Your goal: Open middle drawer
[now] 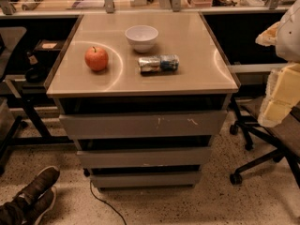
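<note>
The middle drawer (144, 157) sits under the bench's (197, 78) front edge, between the larger scratched drawer (143, 124) above and the smallest drawer (146, 178) below, with a dark gap over each front. The gripper (280, 97) hangs well off the bench's right edge, beside its front right corner and touching nothing on the bench; it is open. On the bench, an apple (96, 58) rests near the left edge, a white bowl (141, 37) toward the back edge, and a shiny can (158, 63) near the centre.

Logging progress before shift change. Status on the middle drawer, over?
Gripper at right edge, off the cabinet. Middle drawer looks shut, untouched. Chair at right, cable on floor in front.
</note>
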`<control>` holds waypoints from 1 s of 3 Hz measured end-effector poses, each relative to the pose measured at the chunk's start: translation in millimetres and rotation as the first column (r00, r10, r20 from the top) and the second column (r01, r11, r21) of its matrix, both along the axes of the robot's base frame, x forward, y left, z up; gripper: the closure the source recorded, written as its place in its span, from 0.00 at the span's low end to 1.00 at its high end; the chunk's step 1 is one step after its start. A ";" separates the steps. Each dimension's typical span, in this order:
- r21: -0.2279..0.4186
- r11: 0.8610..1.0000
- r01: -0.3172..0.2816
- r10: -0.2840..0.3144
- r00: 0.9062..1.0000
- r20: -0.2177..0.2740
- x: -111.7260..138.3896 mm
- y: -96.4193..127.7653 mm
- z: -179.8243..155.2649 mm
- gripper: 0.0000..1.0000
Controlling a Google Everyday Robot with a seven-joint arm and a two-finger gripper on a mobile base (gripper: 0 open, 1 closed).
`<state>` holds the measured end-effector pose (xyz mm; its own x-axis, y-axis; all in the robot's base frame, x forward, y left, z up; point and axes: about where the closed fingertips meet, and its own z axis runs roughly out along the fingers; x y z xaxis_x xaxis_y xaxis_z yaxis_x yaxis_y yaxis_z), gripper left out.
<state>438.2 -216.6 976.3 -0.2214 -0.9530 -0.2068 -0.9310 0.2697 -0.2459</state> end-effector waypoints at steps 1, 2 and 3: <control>0.000 1.000 0.000 0.000 1.000 0.000 0.0 0.0 0.0 0.00; 0.004 1.000 0.004 -0.004 1.000 -0.017 -5.6 4.8 -14.9 0.00; 0.047 0.999 -0.005 0.007 0.999 -0.038 -22.0 24.0 -54.1 0.00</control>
<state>416.1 -192.7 922.1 -0.2240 -0.9439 -0.2425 -0.9412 0.2741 -0.1975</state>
